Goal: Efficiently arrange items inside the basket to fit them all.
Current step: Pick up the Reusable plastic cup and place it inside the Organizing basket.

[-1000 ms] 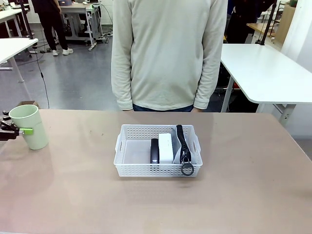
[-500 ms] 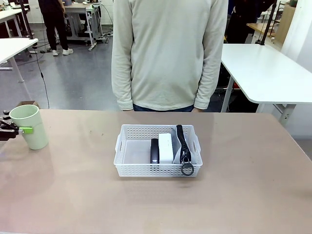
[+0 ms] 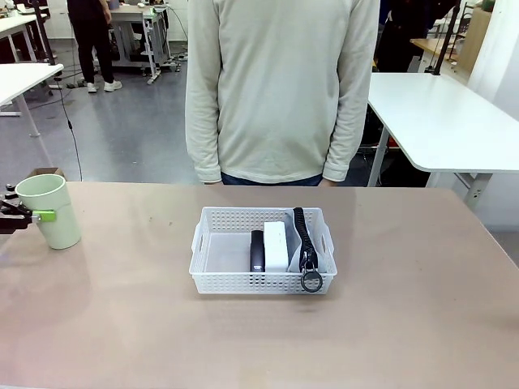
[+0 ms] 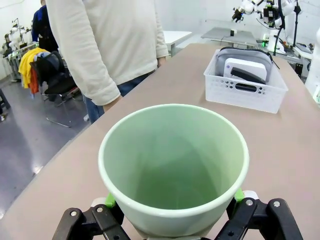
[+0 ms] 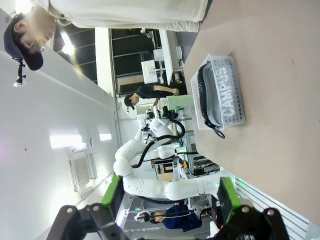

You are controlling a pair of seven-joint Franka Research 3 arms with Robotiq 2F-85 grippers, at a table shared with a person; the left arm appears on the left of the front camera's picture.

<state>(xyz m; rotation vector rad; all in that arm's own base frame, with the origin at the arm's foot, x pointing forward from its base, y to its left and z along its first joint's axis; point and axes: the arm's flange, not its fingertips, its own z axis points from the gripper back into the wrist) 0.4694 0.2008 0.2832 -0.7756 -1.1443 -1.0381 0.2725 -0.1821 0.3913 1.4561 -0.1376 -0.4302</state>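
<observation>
one bench [image 3: 422, 324]. one white basket [image 3: 212, 243] at its middle, with three items inside: one grey pouch [image 3: 318, 253], one white box [image 3: 276, 245], one black stapler [image 3: 257, 250]. one pale green cup [image 3: 49, 211] at the left edge, clamped by left end effector [image 3: 32, 216]. right end effector [image 5: 167, 212] wide, holding nothing.

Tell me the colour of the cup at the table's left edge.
Pale green; the cup shows best in the left wrist view.

I'm seeing my right gripper [image 5: 170, 212] hanging with jaws spread wide, the basket [image 5: 218, 92] lying well ahead, the pouch [image 5: 225, 97] standing against its near wall.
</observation>
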